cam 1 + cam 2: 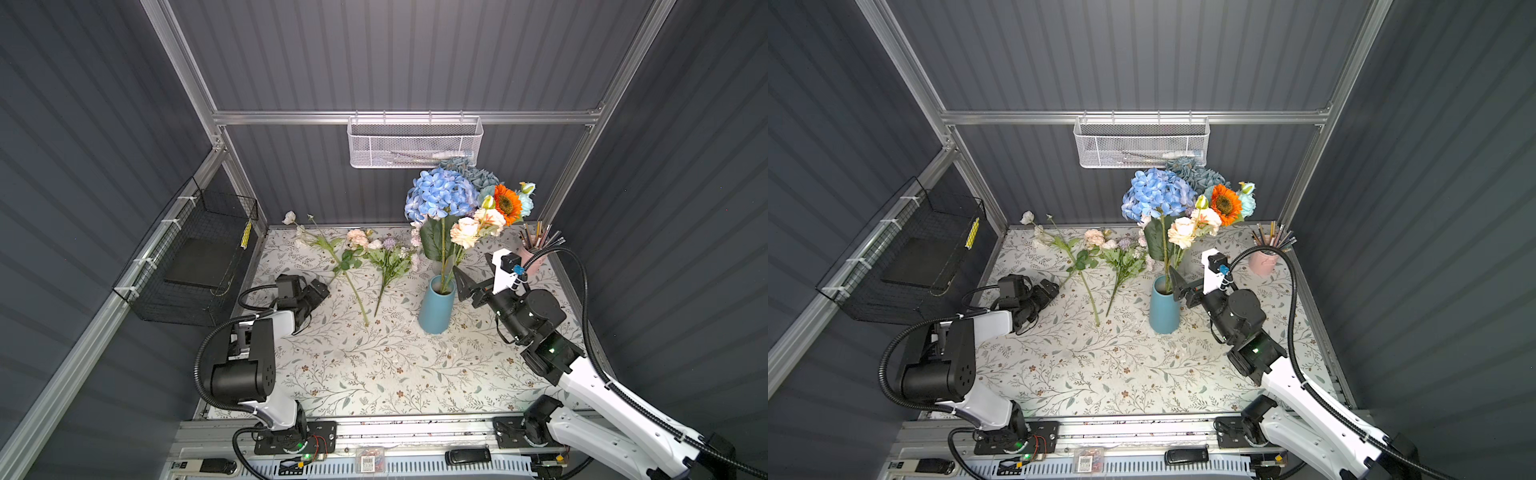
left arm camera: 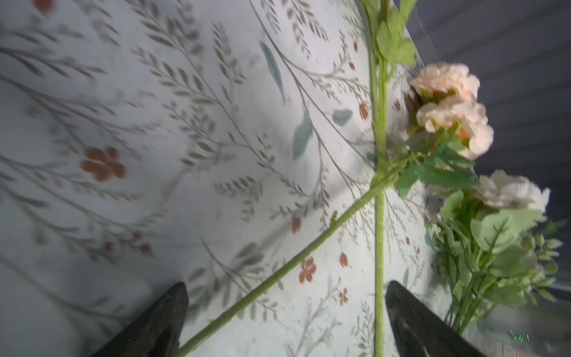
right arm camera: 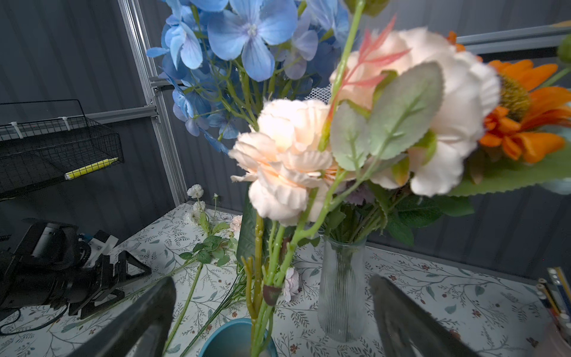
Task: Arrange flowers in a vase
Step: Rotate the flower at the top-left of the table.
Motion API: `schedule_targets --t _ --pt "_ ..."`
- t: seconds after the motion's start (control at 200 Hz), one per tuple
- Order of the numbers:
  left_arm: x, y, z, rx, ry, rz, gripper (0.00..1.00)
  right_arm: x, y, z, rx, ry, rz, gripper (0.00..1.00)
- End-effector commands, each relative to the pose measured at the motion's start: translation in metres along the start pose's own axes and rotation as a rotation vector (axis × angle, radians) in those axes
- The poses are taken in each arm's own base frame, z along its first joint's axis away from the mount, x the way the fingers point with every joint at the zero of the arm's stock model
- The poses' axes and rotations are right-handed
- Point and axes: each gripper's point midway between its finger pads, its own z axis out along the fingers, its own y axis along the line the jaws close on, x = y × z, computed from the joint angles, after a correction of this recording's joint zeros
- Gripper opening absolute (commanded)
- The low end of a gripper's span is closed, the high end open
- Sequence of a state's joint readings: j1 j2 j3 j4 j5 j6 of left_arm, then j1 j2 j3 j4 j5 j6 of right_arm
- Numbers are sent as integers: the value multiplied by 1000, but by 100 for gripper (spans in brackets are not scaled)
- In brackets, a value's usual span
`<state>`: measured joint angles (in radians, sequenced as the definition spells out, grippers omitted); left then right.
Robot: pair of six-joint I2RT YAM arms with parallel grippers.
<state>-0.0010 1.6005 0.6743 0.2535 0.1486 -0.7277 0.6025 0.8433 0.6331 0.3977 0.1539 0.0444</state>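
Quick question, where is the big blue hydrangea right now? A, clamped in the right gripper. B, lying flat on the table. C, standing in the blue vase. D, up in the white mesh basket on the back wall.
C: in a top view the blue hydrangea stands upright with its stem running down into the mouth of the blue vase, while the right gripper beside it is open and holds nothing.
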Motion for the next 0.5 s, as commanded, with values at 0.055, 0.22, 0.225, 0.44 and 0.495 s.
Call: schedule_targets --t 0.055,0.22,0.225,0.44,0.495 --pt "44 -6 -6 13 134 -9 99 -10 -6 -3 30 -42 -4 99" --pt "32 -6 -15 -57 94 121 98 -8 -7 -2 35 -38 -3 99" --pt "32 -5 -15 -62 92 129 97 -8 -7 -2 36 -38 -3 99" --pt "15 0 -11 -197 78 351 84 -10 -7 -2 36 -44 1 99" --pt "15 1 -9 -223 76 387 82 -9 -7 -2 39 -41 0 99"
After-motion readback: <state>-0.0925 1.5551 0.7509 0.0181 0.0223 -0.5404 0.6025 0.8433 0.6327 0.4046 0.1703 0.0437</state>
